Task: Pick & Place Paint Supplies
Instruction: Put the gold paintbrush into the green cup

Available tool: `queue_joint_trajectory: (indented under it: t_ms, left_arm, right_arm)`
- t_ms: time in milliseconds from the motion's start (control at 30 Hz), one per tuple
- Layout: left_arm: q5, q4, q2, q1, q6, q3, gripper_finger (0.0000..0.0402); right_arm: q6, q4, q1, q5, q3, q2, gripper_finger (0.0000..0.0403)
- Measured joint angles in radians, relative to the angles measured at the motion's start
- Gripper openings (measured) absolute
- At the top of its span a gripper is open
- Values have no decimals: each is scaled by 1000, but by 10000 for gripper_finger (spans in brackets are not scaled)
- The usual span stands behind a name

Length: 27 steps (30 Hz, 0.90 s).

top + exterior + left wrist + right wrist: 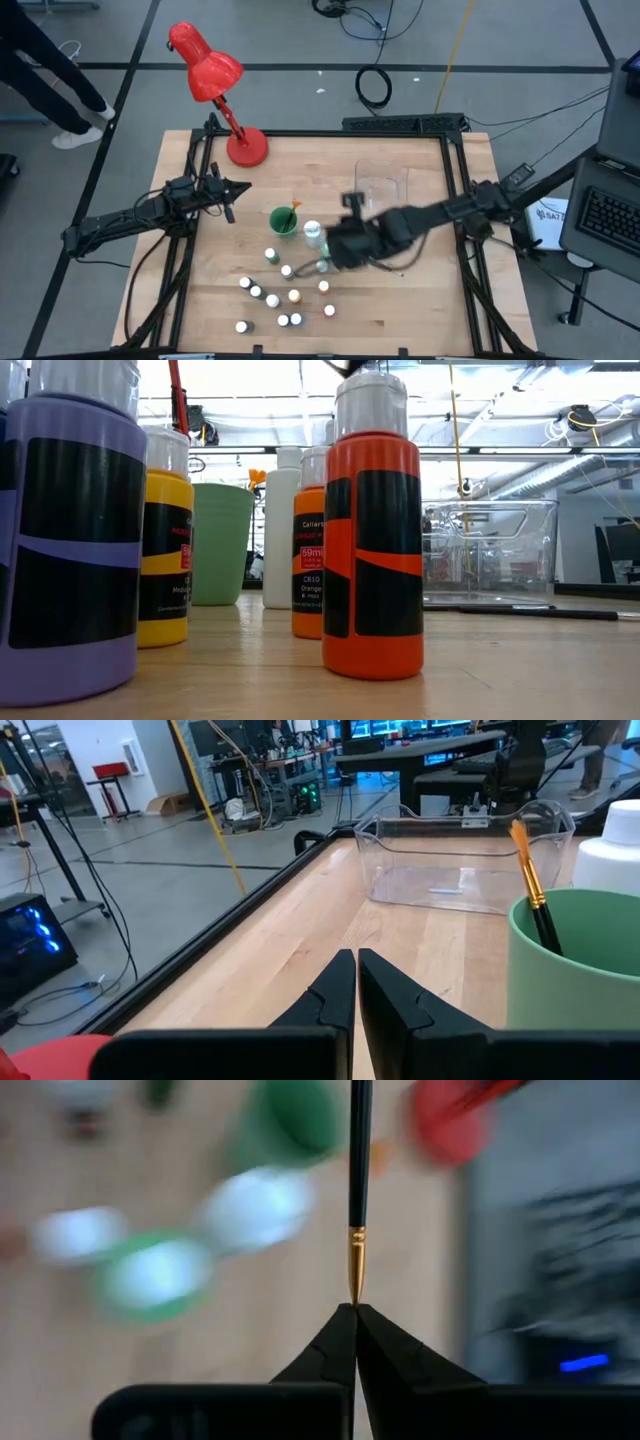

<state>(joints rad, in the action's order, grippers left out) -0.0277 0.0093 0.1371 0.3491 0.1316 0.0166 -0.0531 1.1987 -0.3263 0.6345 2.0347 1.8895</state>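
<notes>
Black right gripper (354, 1308) pinches brush (359, 1160) by ferrule, toward cup (284, 221) at 10 o'clock; left gripper (355, 982) pressed together, idle.

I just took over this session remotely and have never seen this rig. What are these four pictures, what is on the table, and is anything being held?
Two dark robot arms work at a wooden table. The overhead picture shows everything; another looks level across the tabletop; two come from cameras on the arms' wrists.

On the table: a red lamp, a green cup with a brush in it, a clear tray, and small white-capped paint bottles.

The right gripper, over the middle of the table near the bottles, is shut on a thin paintbrush at its metal end. The left gripper is shut and holds nothing, waiting near the lamp's base.
</notes>
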Motion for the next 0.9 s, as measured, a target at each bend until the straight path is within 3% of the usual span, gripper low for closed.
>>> queue_joint_trajectory:
  t_ms: [133,233,300,433,600,900]
  left_arm:
    - [0,-1,0,0,2,0,21]
    - [0,-1,0,0,0,0,21]
    - [0,-1,1,0,0,0,21]
    - [0,-2,9,0,2,0,21]
    - [0,0,14,0,6,0,21]
    - [0,-1,16,0,24,0,21]
  right_arm:
    - [-422,-152,38,302,78,72,0]
    - [-821,-364,55,551,76,110,0]
    - [-1100,-541,71,644,63,133,0]
    - [-1373,-729,106,574,27,144,0]
    - [-1540,-981,165,557,-96,140,0]
    - [-1830,-1183,219,536,-338,145,0]
